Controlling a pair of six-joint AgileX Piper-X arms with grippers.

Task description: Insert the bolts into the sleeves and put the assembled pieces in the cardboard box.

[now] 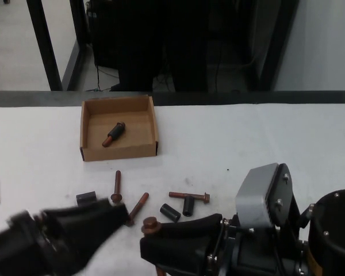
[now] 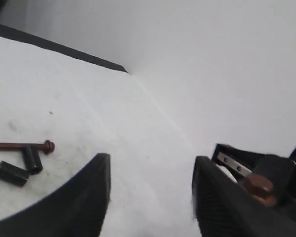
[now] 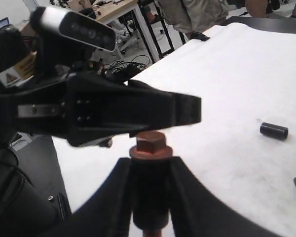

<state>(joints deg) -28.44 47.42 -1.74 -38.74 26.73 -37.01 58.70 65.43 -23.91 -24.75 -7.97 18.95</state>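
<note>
The left gripper (image 2: 152, 165) sits nearest, well above the bench (image 1: 276, 138), its fingers spread wide and holding nothing. Close at its three o'clock, the right gripper (image 3: 149, 170) is clamped on a sleeve (image 3: 149, 197) with a bolt (image 3: 148, 143) down through it. The bolt's head is uppermost, seemingly seated on the sleeve's top, and the shank's tip pokes out below.

The insertion looks finished, so the step in hand is probably the carry to the box (image 1: 118, 152). The box lies at about eleven o'clock from the right gripper, well apart, with one finished piece (image 1: 114, 134) already inside.

To do this well, the right arm should keep the head up so the bolt cannot slide out, and lift clear of the left gripper's fingers first. It should then pass above the loose bolts (image 1: 138, 207) and loose sleeves (image 1: 170, 212) lying at twelve o'clock on the way. It should lower inside the walls, beside the piece there, before letting go, since a drop from height could shake the bolt free.
</note>
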